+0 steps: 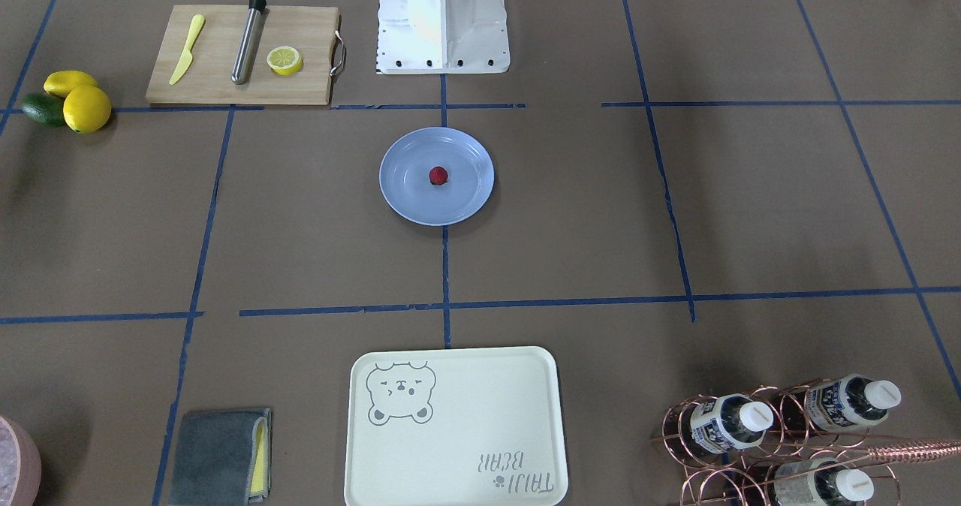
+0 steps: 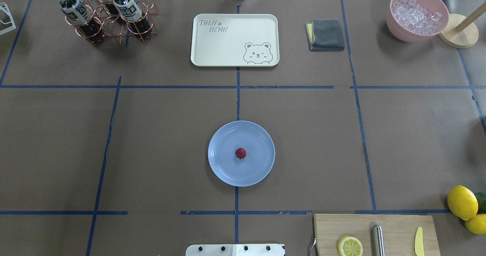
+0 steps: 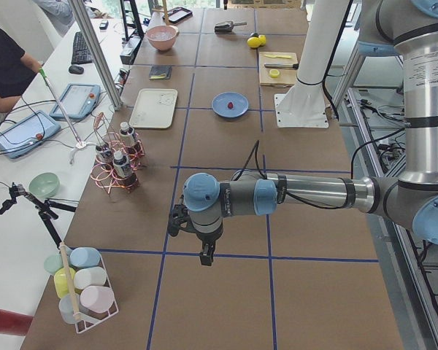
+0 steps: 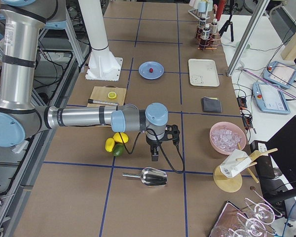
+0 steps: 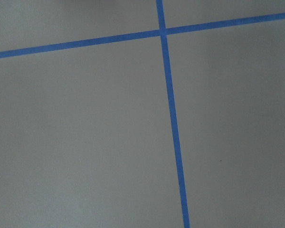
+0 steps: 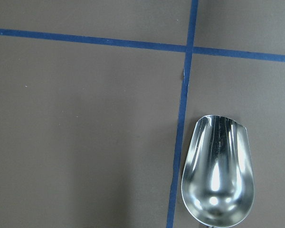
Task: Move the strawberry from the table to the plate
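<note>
Overhead exterior shows the strawberry (image 2: 240, 153) lying on the plate (image 2: 224, 166), close to the middle and well away from the raised rim. So the job looks done to me: the berry is off the bench (image 2: 152, 153) and on the plate, and I see nothing left to do but keep the arms away from it. Neither arm is in this view at all. In the exterior left view the left end effector (image 3: 204, 252) hangs high over a bare part of the bench, and the plate is far off beyond it, well apart. In the exterior right view the right end effector (image 4: 154, 155) also points down at the bench, with the plate far from it and a shiny metal scoop (image 4: 150, 176) just beside it. I cannot tell if either end effector is wide or narrow, as both are small in these side views, but nothing can be seen in them. The strawberry is tiny, dark red and round, much smaller than the plate. It sits alone on the smooth light-blue plate and looks whole, not squashed.
</note>
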Robot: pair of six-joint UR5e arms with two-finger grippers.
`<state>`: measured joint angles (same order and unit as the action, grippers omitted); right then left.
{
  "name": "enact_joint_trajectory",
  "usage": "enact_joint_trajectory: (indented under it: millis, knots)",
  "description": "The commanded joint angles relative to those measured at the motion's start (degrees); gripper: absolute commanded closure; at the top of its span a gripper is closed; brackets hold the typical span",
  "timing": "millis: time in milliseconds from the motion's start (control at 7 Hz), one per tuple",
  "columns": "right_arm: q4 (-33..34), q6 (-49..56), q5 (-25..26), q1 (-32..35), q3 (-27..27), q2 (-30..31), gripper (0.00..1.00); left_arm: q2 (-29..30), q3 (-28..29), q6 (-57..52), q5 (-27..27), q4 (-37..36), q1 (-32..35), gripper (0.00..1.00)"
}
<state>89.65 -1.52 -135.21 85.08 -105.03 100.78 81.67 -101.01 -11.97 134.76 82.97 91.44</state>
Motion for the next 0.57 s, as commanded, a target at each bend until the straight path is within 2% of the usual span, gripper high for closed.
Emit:
enact_joint_trajectory:
  millis: [0, 429]
  knots:
    - [0.0, -0.1, 0.0, -0.1, 0.0, 0.0, 0.00, 0.5, 0.6, 0.2, -0.2, 0.0, 0.0, 0.00]
    - [0.0, 0.0, 0.1, -0.6, 0.0, 0.0, 0.00, 1.3, 1.0, 0.2, -0.4, -0.2, 0.0, 0.00]
